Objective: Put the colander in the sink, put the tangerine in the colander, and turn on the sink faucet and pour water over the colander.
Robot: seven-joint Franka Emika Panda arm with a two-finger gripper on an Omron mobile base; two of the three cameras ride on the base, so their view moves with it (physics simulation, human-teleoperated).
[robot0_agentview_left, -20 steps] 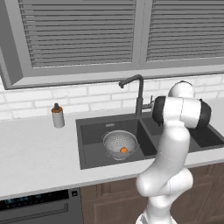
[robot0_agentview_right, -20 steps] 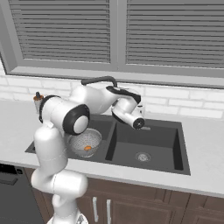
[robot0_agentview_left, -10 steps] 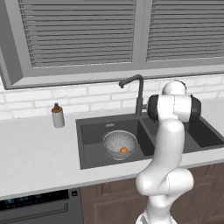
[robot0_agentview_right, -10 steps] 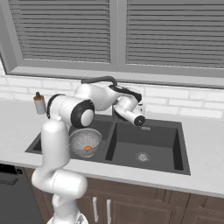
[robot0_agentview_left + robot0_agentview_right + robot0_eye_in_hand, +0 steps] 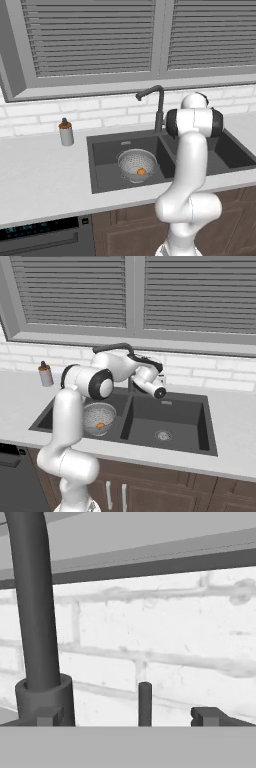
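Note:
The silvery mesh colander (image 5: 136,163) (image 5: 98,417) sits in the left basin of the dark sink (image 5: 102,150) (image 5: 172,418). The small orange tangerine (image 5: 141,171) (image 5: 100,425) lies inside the colander. The tall dark sink faucet (image 5: 159,106) (image 5: 113,348) rises behind the divider, and my arm partly covers it. My gripper (image 5: 160,380) (image 5: 128,718) is open, just right of the faucet's base and facing the brick wall. In the hand view the faucet column (image 5: 34,612) stands at the left. Its small upright lever (image 5: 145,703) rises between my fingertips (image 5: 206,715).
A grey bottle with an orange-brown top (image 5: 65,132) (image 5: 46,374) stands on the white counter left of the sink. The brick backsplash and window sill lie close behind the faucet. A dishwasher front (image 5: 40,235) sits under the counter at the left.
My elbow has swung left, toward the faucet, and the hand has edged a little closer to the faucet's base. The jaws stayed open. Colander and tangerine have not moved.

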